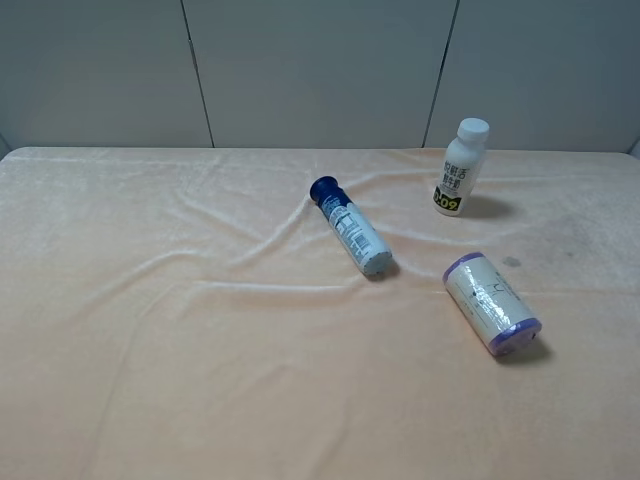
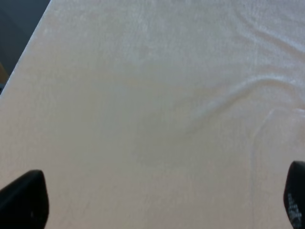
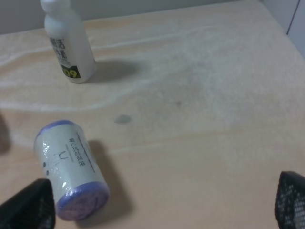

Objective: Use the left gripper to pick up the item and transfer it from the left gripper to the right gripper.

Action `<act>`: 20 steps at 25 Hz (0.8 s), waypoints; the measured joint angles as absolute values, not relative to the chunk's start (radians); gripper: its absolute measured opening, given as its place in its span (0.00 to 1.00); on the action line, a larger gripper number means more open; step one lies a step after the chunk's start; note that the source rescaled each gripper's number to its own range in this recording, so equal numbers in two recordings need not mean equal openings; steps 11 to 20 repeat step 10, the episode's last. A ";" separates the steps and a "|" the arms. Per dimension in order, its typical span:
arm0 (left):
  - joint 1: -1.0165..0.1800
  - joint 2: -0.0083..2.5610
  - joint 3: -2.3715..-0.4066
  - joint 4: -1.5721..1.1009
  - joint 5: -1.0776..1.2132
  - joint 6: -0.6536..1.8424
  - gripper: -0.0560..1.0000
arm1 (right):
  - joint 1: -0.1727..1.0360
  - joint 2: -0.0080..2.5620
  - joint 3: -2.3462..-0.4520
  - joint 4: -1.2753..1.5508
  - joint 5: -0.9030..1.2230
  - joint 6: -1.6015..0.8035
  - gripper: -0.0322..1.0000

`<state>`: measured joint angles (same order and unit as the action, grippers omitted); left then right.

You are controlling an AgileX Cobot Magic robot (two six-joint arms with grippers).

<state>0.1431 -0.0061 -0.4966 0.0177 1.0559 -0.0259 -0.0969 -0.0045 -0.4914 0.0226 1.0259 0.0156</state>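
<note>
On the peach cloth [image 1: 150, 330], right of centre: the item [image 1: 492, 302] lies on its side, nothing touching it. Blue-capped bottle [image 1: 351, 227] lies near, to its left; white bottle [image 1: 459, 167] stands upright behind. Left gripper [image 2: 157, 200] fingers spread wide over bare cloth. Right gripper [image 3: 162, 202] fingers wide apart, high above the cloth.

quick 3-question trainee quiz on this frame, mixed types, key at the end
1. True or false: the item lies on its side.
2. Which object stands upright? A) blue-capped bottle B) white bottle C) the item
3. Fill in: in its wrist view, the left gripper has only ____ between its fingertips.

Key: 1 true. 2 B. 3 cloth; the jaws stand wide apart, nothing held. The right gripper is open too, with the item well below its fingertips.
</note>
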 joint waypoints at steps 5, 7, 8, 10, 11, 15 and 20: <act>0.143 -0.006 -0.497 0.018 1.056 -0.025 0.98 | -0.097 -0.005 -0.491 0.023 1.024 0.016 1.00; 0.143 -0.006 -0.497 0.018 1.056 -0.025 0.98 | -0.097 -0.005 -0.491 0.023 1.024 0.016 1.00; 0.143 -0.006 -0.497 0.018 1.056 -0.025 0.98 | -0.097 -0.005 -0.491 0.023 1.024 0.016 1.00; 0.143 -0.006 -0.497 0.018 1.056 -0.025 0.98 | -0.097 -0.005 -0.491 0.023 1.024 0.016 1.00; 0.143 -0.006 -0.497 0.018 1.056 -0.025 0.98 | -0.097 -0.005 -0.491 0.023 1.024 0.016 1.00; 0.143 -0.006 -0.497 0.018 1.056 -0.025 0.98 | -0.097 -0.005 -0.491 0.023 1.024 0.016 1.00; 0.143 -0.006 -0.497 0.018 1.056 -0.025 0.98 | -0.097 -0.005 -0.491 0.023 1.024 0.016 1.00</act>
